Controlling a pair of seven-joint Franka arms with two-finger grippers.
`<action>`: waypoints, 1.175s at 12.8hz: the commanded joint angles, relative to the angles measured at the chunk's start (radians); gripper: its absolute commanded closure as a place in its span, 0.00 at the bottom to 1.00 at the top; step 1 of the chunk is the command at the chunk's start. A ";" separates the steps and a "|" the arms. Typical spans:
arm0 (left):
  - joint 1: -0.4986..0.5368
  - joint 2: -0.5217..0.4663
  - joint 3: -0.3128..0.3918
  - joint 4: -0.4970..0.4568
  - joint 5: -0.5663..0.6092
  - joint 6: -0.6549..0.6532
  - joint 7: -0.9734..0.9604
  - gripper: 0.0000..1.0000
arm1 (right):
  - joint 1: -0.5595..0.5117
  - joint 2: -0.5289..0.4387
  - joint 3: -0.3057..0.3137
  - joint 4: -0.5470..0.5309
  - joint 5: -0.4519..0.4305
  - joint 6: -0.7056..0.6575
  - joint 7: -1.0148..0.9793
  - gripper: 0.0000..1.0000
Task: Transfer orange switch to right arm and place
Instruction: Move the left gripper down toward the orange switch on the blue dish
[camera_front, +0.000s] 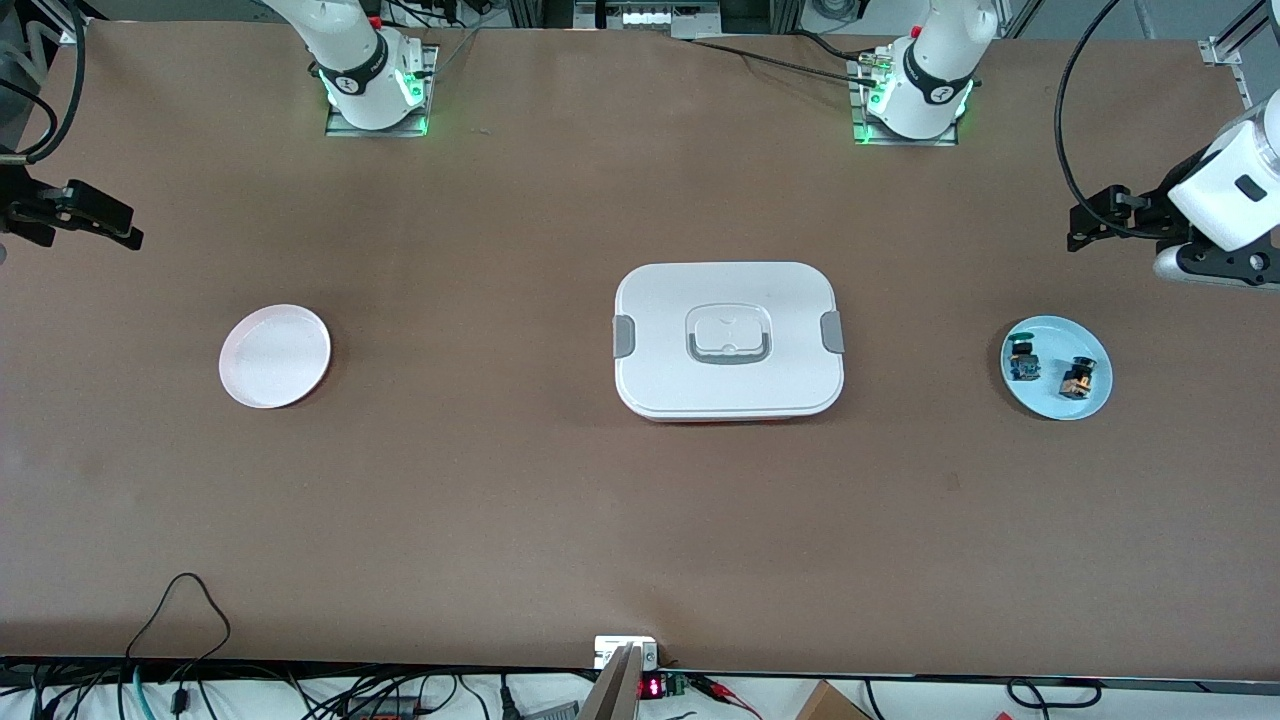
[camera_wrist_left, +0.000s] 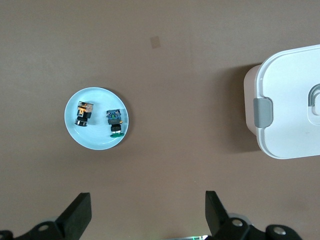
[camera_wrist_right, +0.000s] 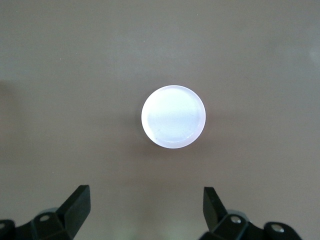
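The orange switch (camera_front: 1078, 377) (camera_wrist_left: 84, 113), black cap on an orange-tan body, lies on a light-blue plate (camera_front: 1050, 398) (camera_wrist_left: 97, 139) at the left arm's end of the table. Beside it on the same plate lies a green-capped switch with a blue body (camera_front: 1023, 360) (camera_wrist_left: 115, 121). My left gripper (camera_front: 1088, 222) (camera_wrist_left: 148, 201) hangs open and empty over bare table beside that plate. My right gripper (camera_front: 105, 218) (camera_wrist_right: 146, 196) is open and empty, over bare table close to a white plate (camera_front: 274, 356) (camera_wrist_right: 173, 116) at the right arm's end.
A white lidded box with grey latches and a handle (camera_front: 728, 340) (camera_wrist_left: 290, 100) sits at the table's middle, between the two plates. Cables and electronics run along the table edge nearest the front camera (camera_front: 640, 685).
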 joint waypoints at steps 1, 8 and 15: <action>0.001 0.018 0.000 0.036 0.004 -0.043 -0.006 0.00 | 0.001 -0.013 0.004 0.006 0.004 -0.019 0.003 0.00; 0.002 0.049 0.000 0.072 0.004 -0.071 -0.010 0.00 | 0.001 -0.013 0.003 0.007 0.006 -0.019 0.000 0.00; 0.023 0.093 0.002 0.011 0.056 -0.111 0.245 0.01 | -0.001 -0.011 0.003 0.007 0.007 -0.019 0.000 0.00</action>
